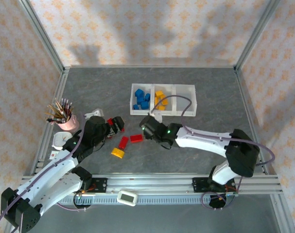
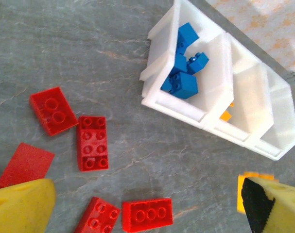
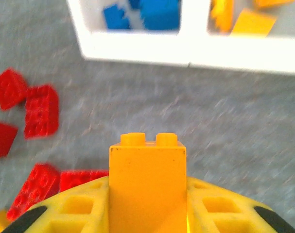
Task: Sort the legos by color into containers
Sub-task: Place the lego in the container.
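Jaws of the right arm pinch a yellow-orange plastic brick, white plastic bin of yellows ahead-right; left jaws spread.

Pink cup of paintbrushes stands at left edge of grey stone-patterned worktop; small white display unit lies by the near aluminium rail; floral-papered walls enclose the cell.
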### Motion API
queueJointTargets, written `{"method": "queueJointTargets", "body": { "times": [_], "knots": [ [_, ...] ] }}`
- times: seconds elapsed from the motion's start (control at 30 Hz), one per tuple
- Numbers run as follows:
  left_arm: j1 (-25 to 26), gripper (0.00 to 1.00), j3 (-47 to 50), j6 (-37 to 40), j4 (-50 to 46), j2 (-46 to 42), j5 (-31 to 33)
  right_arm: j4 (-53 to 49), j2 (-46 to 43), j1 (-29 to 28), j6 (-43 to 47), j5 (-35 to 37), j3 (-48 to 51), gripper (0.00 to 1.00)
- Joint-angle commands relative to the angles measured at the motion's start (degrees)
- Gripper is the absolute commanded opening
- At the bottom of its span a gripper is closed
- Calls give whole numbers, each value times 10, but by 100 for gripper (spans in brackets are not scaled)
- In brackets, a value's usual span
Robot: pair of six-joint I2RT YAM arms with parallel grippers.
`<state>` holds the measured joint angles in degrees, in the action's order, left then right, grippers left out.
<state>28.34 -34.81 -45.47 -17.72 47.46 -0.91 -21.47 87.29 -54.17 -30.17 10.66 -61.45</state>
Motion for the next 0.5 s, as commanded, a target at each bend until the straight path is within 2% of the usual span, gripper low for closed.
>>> {"method": "queueJointTargets", "body": {
  "times": [0.0, 0.13, 0.2, 0.47],
  "knots": [
    [-7, 99, -34, 20, 43, 18, 5, -10, 1, 45, 62, 26, -29, 34],
    [-6, 99, -50, 24, 66, 49, 18, 13, 35, 111, 96, 7, -66, 34],
    [-7, 99, -52, 25, 83, 62, 19, 23, 62, 131, 113, 20, -90, 34],
    [-8, 99, -83, 39, 106, 118, 17, 36, 211, 202, 149, -12, -209, 34]
  ]
}}
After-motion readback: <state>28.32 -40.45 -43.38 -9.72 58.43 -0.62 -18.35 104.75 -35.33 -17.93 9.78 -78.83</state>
